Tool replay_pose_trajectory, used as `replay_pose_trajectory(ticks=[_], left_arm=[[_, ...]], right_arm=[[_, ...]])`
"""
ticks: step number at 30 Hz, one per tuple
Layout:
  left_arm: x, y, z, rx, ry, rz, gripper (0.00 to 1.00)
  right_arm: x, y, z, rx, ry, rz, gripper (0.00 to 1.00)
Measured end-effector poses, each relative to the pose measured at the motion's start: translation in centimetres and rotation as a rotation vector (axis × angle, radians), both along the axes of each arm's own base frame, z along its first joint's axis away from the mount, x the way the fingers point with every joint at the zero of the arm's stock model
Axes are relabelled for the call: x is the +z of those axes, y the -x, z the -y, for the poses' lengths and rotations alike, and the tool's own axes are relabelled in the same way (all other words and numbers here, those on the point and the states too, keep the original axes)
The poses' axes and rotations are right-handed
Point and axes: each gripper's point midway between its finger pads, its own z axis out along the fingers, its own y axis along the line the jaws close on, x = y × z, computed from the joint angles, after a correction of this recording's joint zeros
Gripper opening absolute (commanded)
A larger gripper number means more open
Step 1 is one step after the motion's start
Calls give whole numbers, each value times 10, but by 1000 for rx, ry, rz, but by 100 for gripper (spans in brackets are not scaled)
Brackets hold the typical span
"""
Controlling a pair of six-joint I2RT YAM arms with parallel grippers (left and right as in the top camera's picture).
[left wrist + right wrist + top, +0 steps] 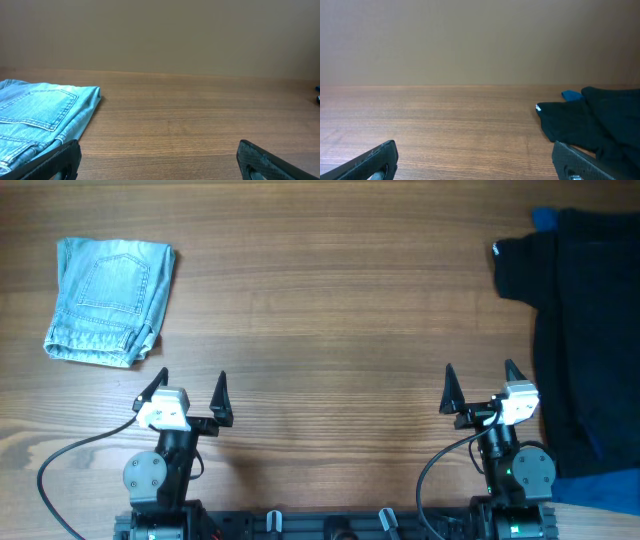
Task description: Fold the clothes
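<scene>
Wood-grain table (330, 310) lay open across the whole middle, from far edge to near edge, with nothing on it between the two garments. Widest free lane: the centre band ahead of both arms.

Left gripper (191, 385) sat at the near edge, left of centre, jaws apart, holding nothing. Right gripper (480, 380) sat at the near edge, right of centre, jaws likewise apart and holding nothing. Both pointed toward the far edge. Both wrist views showed bare wood between the fingers.

Jeans (108, 300), light blue denim, lay folded near the far-left corner, a short way from the left gripper. Back pocket faced up. Bundle nearly square, a little longer far-to-near, its near end skewed slightly toward the left edge. Layered fold edges showed at the near end.

Dark garment (590, 330) lay unfolded along the right edge, long axis far-to-near, running past the frame on the right. One lobe pointed left toward the table centre at the far end, with a small white mark at its tip. Its left border lay just beside the right gripper; touching or not, could not tell. Blue cloth (545, 218) peeked out at the far end, more blue along the near-right corner.

Cables (60, 470) looped from each arm base at the near edge.
</scene>
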Motion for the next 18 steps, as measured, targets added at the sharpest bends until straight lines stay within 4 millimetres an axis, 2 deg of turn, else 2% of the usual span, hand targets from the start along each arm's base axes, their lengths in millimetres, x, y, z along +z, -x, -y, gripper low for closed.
replay_pose_trajectory(ticks=[1,4,18], left_arm=[[0,0,0,0,0,0,100],[0,0,0,0,0,-1,100],[0,0,0,0,0,-1,100]], right_arm=[[0,0,-1,4,0,0,99],[0,3,-24,101,0,0,100],[0,3,-25,102,0,0,100]])
